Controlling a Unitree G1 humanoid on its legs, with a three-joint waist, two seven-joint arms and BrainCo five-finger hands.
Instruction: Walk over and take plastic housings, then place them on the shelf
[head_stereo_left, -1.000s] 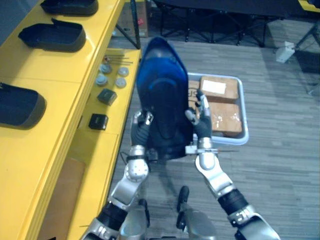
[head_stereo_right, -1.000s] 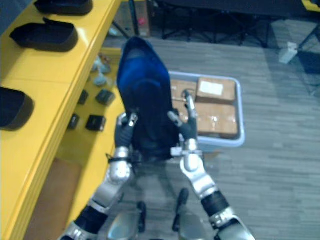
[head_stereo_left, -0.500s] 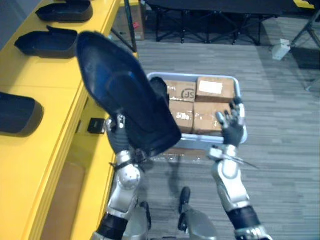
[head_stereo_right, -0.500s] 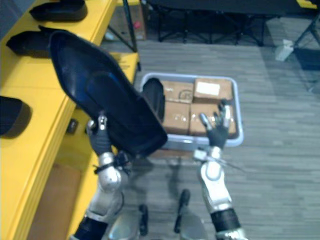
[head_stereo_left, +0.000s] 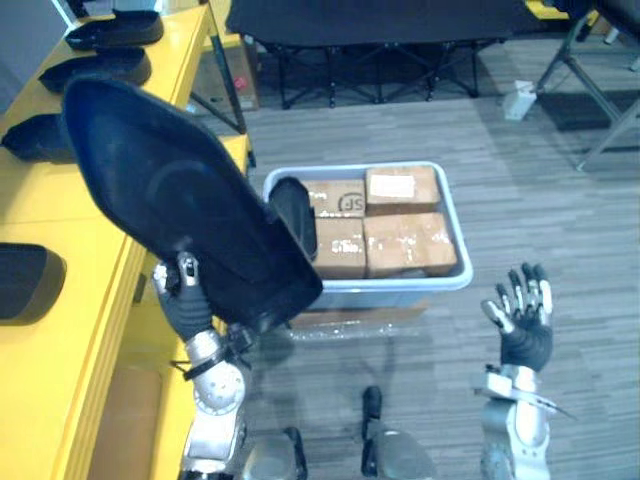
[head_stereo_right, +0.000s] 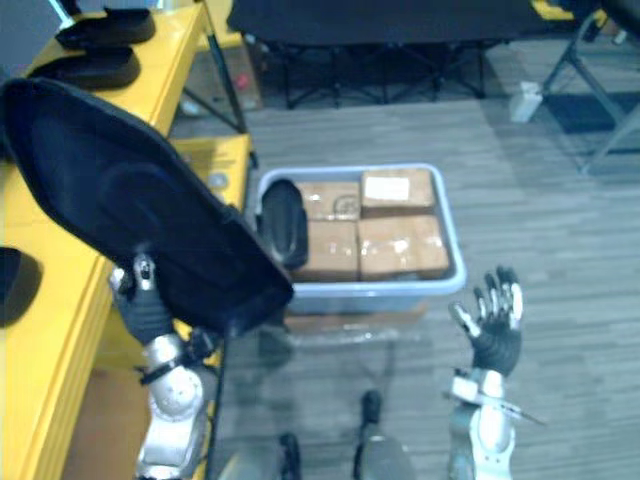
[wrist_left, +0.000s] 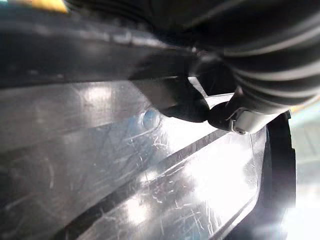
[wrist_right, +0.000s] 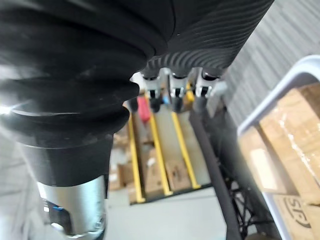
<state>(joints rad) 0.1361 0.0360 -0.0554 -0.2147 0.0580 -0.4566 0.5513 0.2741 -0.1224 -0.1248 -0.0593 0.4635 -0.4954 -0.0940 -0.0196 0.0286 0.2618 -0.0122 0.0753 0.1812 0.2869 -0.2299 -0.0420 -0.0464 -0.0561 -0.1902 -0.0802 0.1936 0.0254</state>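
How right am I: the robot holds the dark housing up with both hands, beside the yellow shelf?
Not both: the left hand alone holds the housing up beside the yellow shelf; the left eye view shows the right hand open, empty.

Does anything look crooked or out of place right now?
The big dark housing tilts steeply, gripped at its lower edge by the left robot hand alone; the right robot hand is open, well clear of it.
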